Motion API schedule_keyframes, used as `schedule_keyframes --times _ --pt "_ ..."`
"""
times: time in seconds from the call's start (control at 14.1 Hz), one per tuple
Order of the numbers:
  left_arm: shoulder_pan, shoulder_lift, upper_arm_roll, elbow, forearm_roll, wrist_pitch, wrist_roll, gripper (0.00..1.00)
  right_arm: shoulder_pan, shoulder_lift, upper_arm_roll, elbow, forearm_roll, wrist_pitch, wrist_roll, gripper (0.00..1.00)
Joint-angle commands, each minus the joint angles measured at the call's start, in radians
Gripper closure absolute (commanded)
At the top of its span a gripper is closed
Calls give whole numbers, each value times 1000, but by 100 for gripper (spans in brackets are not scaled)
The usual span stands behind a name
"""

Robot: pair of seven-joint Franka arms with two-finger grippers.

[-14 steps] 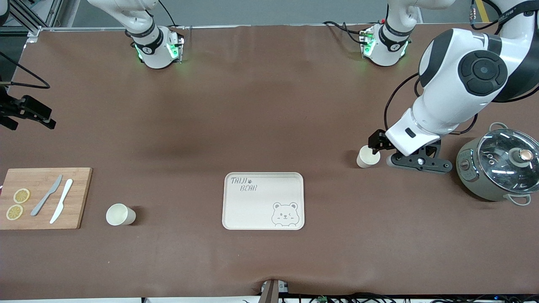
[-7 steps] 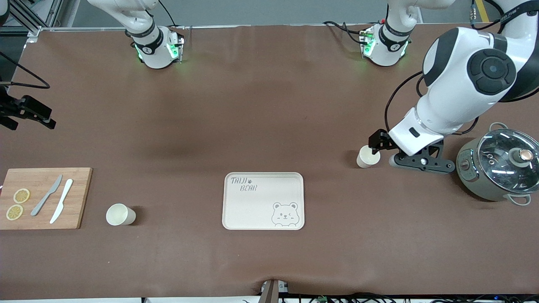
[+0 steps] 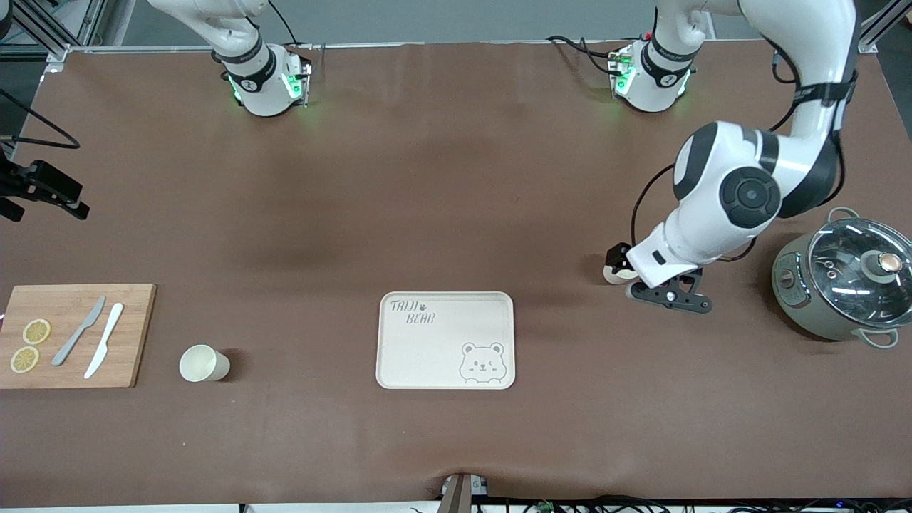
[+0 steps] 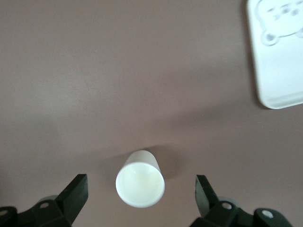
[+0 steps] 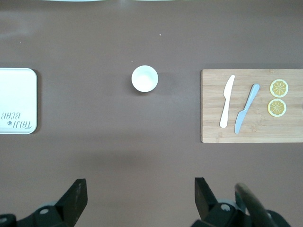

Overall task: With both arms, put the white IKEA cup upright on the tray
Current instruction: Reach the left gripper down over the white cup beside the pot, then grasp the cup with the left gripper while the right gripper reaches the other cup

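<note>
One white cup (image 4: 140, 184) stands upright, mouth up, on the brown table toward the left arm's end. My left gripper (image 4: 140, 197) is open well above it and not touching it. In the front view the left gripper (image 3: 618, 266) hides most of that cup (image 3: 613, 277). A second white cup (image 3: 204, 363) stands upright beside the cutting board; it also shows in the right wrist view (image 5: 144, 78). The cream bear tray (image 3: 445, 340) lies bare between the cups. My right gripper (image 5: 140, 201) is open and empty, high over the table.
A wooden cutting board (image 3: 71, 335) with two knives and two lemon slices lies at the right arm's end. A grey-green pot with a glass lid (image 3: 844, 278) stands at the left arm's end, close to the left arm's elbow.
My left arm has swung down and toward the tray's side, bringing its open gripper over the cup, which now shows far less in the front view. Both cups and the tray stay put.
</note>
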Motion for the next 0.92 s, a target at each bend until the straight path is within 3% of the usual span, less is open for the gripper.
schedule_keyframes --times 0.0,0.21,0.64,0.85 --pt "39 -49 -4 -191 -12 180 70 0 11 34 0 20 -3 15 -6 0" --pt "56 -70 -4 -310 -10 305 100 0 25 107 1 20 0 59 -10 0" --pt "69 -131 -4 -420 -9 366 110 0 51 293 3 18 4 210 5 0" --pt "84 -125 -4 -465 -9 448 130 0 49 371 1 18 92 302 4 0"
